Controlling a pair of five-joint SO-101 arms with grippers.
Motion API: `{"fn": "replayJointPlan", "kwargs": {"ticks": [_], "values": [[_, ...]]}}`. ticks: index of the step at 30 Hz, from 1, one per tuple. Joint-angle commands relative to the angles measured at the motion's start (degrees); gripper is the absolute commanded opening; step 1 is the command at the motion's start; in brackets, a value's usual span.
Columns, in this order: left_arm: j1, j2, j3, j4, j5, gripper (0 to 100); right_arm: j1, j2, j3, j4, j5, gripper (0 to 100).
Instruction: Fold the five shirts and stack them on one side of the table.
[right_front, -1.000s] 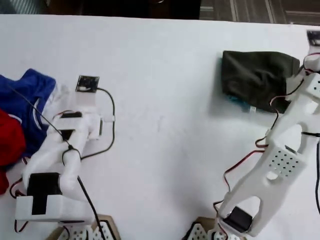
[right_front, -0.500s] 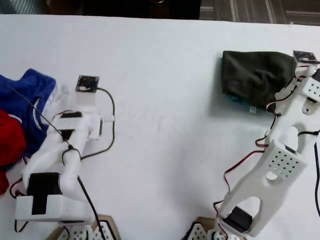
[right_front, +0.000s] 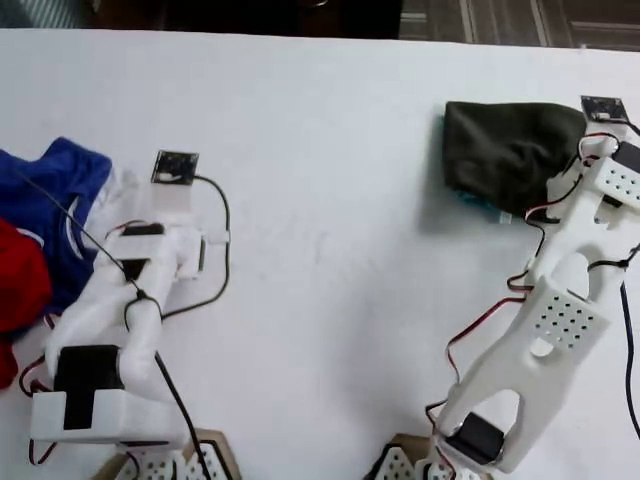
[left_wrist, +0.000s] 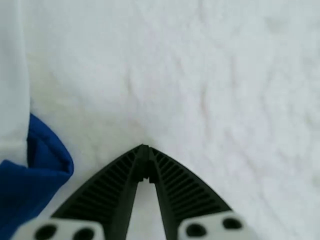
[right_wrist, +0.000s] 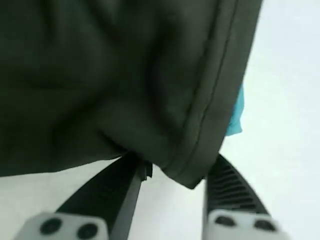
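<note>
The right gripper (right_wrist: 175, 187) is spread around a corner of the dark shirt (right_wrist: 115, 75). The left gripper (left_wrist: 144, 155) is clenched near a blue shirt (left_wrist: 35, 175).

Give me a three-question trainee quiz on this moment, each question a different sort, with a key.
1. True or false: the left gripper is shut on the blue shirt.
2. Which colour peeks from under the dark green shirt? A red, B turquoise, C yellow.
3. Fill in: the right gripper stands ___ around that shirt's corner.
Key: 1 false, it is shut on nothing; 2 B; 3 open.
</note>
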Motion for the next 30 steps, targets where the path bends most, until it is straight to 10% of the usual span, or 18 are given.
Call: {"fn": "replayJointPlan", "kwargs": {"ticks": [1,30], "values": [[0.62,-0.09,-1.89,-0.62,0.18,3,-0.48,-0.40,0.00,-1.27,-0.35,5.2],[0.62,-0.09,-1.89,-0.62,0.18,3,2.59,-0.31,-15.74,-2.07,12.75,1.9]]}}
